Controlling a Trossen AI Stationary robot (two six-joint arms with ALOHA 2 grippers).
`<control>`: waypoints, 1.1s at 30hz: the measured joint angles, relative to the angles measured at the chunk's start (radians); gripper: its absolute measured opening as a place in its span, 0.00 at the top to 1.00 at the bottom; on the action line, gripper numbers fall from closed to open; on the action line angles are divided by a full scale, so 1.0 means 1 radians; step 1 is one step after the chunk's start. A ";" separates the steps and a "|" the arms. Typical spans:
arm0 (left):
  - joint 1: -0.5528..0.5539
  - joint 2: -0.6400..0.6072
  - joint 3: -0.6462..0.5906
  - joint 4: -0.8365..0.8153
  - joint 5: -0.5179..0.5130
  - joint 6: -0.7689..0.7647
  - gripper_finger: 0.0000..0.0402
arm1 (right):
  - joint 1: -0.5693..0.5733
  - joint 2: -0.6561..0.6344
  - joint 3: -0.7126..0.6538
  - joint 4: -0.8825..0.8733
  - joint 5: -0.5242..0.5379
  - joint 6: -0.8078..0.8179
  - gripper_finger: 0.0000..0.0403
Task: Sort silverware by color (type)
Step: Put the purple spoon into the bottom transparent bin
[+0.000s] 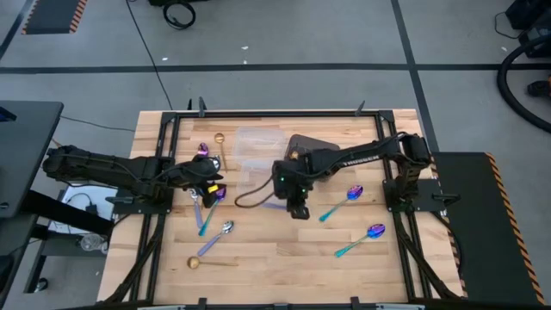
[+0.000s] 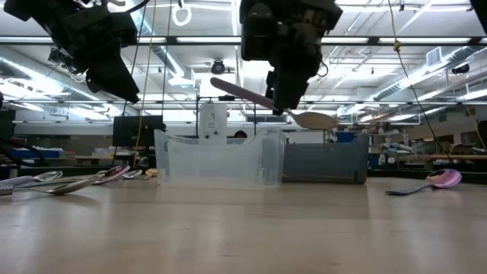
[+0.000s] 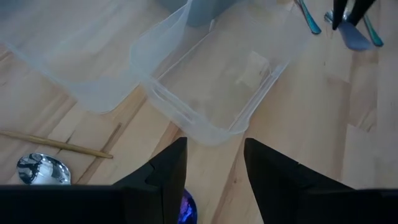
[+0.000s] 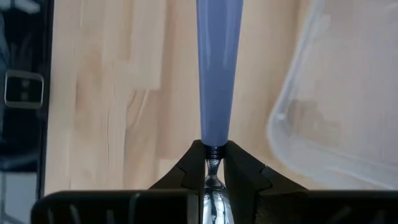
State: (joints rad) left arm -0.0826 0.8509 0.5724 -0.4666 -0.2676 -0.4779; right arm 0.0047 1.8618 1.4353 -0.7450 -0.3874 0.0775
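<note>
Right gripper (image 4: pixel 214 163) pinches lavender-handled spoon (image 4: pixel 214 68) at its neck, aloft near table centre beside clear tubs (image 1: pixel 258 155); long axis near-level, handle pointing ahead of the fingers. Left gripper (image 3: pixel 214 165) hovers, jaws part open, empty.

I see one slim silver spoon with a lavender handle (image 4: pixel 213 74) lifted off the table, centre frame. Two iridescent purple-blue, teal-handled spoons (image 1: pixel 348 198) lie right of centre. Gold and other spoons (image 1: pixel 212 238) cluster at lower left.
</note>
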 joint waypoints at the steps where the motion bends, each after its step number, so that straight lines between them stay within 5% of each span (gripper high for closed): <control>1: 0.000 0.000 0.000 -0.004 0.000 0.000 0.58 | -0.009 0.000 0.000 0.011 -0.002 0.016 0.88; 16: 0.001 0.000 0.000 -0.003 0.000 0.052 0.58 | -0.142 0.000 0.000 0.207 -0.081 0.282 0.88; 33: -0.017 0.000 -0.008 -0.041 -0.120 0.070 0.58 | -0.206 0.001 0.000 0.341 -0.019 0.339 0.88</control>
State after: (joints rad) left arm -0.1000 0.8509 0.5648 -0.5071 -0.3878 -0.4075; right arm -0.2008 1.8632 1.4353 -0.4042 -0.4064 0.4164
